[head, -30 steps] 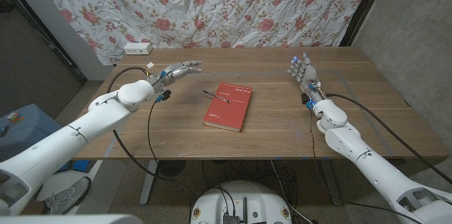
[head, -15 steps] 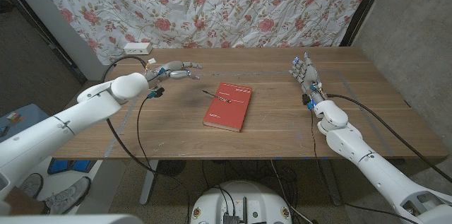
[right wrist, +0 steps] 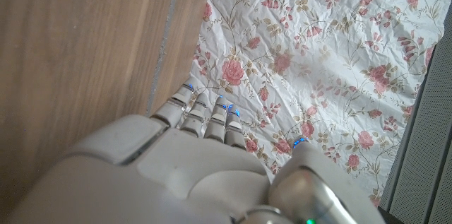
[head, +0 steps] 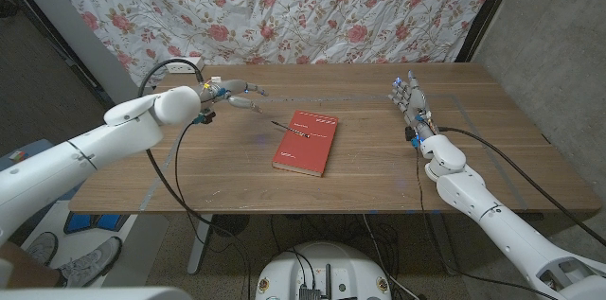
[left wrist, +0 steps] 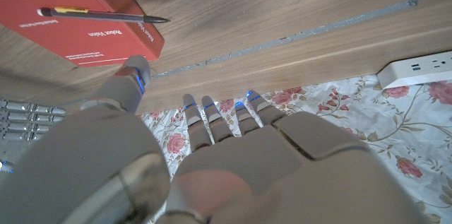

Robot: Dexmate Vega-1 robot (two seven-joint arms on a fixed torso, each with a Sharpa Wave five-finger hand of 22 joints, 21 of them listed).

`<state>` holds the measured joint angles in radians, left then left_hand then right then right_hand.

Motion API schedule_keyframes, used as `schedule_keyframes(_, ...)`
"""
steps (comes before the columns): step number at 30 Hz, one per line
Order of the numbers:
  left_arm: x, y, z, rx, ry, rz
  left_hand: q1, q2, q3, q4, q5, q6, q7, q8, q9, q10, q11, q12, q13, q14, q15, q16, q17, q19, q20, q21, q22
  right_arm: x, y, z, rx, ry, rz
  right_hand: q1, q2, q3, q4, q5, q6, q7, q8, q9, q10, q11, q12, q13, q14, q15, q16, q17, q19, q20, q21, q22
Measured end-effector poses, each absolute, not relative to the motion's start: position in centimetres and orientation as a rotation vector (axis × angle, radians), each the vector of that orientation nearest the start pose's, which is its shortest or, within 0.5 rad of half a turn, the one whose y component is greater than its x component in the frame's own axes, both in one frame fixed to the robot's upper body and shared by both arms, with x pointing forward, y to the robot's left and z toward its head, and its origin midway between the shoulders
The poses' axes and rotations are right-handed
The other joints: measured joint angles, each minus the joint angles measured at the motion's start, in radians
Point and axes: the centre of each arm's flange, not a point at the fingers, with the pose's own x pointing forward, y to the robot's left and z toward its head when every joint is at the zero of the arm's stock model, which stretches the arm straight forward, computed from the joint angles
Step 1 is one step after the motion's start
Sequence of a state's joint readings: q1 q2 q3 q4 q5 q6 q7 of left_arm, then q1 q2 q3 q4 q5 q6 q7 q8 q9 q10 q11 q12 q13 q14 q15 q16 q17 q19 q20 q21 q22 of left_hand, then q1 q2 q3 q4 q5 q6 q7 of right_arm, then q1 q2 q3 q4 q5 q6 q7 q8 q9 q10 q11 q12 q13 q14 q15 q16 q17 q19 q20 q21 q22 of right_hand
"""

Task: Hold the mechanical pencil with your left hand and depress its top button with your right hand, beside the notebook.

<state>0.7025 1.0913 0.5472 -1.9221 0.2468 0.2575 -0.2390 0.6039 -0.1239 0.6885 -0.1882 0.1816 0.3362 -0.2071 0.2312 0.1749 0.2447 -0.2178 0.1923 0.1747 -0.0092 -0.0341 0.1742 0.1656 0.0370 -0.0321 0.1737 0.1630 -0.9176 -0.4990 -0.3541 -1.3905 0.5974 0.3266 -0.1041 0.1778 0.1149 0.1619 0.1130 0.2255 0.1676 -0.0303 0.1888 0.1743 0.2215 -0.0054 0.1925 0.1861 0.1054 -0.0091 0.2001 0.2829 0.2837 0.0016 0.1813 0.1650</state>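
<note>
Counter (head: pixel 379 163) of wood carries the red notebook (head: pixel 306 143) near its middle, and the pencil (head: pixel 292 129) lies on the notebook's far left corner, its tip out over the edge. My left hand (head: pixel 237 97) hovers near that tip, fingers spread, holding nothing. The pencil's long axis runs roughly from my left toward my right. My right hand (head: pixel 409 99) stands spread and empty, well apart, so the left is nearer.
</note>
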Motion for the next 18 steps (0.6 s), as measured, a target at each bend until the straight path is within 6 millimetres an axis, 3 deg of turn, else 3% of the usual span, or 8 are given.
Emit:
schedule_keyframes(8, 56.6, 27.6, 8.7, 1.593, -0.424, -0.097, 0.028, -0.028, -0.036, 0.005, 0.0, 0.0, 0.0, -0.007, -0.003, 0.03, 0.001, 0.0, -0.003, -0.01, 0.001, 0.0, 0.0, -0.053, 0.0, 0.0, 0.0, 63.6, -28.5, -3.6, 0.068, -0.636, 0.114, -0.012, 0.012, 0.0, 0.0, 0.0, 0.004, 0.004, 0.0, 0.0, 0.0, 0.0, 0.0, 0.0, 0.004, -0.004, 0.0, 0.0, 0.0, 0.0, 0.0, 0.0)
schedule_keyframes(15, 56.7, 28.0, 8.6, 1.698, -0.382, -0.069, 0.04, -0.032, -0.053, 0.006, 0.0, 0.011, 0.0, -0.007, -0.003, 0.042, 0.0, -0.004, -0.003, -0.018, 0.004, 0.0, 0.0, -0.083, -0.003, 0.0, 0.0, 63.7, -28.5, -3.4, 0.07, -0.638, 0.112, -0.012, 0.012, 0.003, -0.003, 0.0, 0.004, 0.004, 0.0, 0.0, 0.004, 0.004, 0.0, 0.0, 0.004, -0.004, 0.0, -0.005, 0.0, 0.0, 0.0, 0.0)
schedule_keyframes(16, 56.5, 26.7, 9.2, 1.726, -0.403, -0.077, 0.043, -0.036, -0.054, 0.004, 0.0, 0.011, 0.0, -0.007, -0.003, 0.045, 0.002, -0.004, -0.003, -0.018, 0.004, 0.0, 0.0, -0.084, -0.003, 0.0, 0.0, 63.7, -28.5, -3.4, 0.072, -0.636, 0.111, -0.012, 0.012, 0.003, -0.003, 0.0, 0.004, 0.004, 0.0, 0.0, 0.006, 0.006, 0.0, 0.0, 0.004, -0.004, 0.0, -0.005, 0.0, 0.0, 0.0, 0.0)
schedule_keyframes(18, 56.5, 26.7, 9.1, 1.75, -0.394, -0.074, 0.045, -0.038, -0.058, 0.003, 0.0, 0.015, 0.004, -0.007, -0.003, 0.045, 0.002, -0.004, -0.003, -0.018, 0.004, 0.0, 0.0, -0.085, -0.004, 0.0, 0.0, 63.7, -28.5, -3.4, 0.072, -0.637, 0.111, -0.012, 0.012, 0.003, -0.003, 0.0, 0.004, 0.004, 0.0, 0.0, 0.005, 0.005, 0.0, 0.0, 0.004, -0.004, 0.0, -0.005, 0.0, 0.0, 0.0, 0.0)
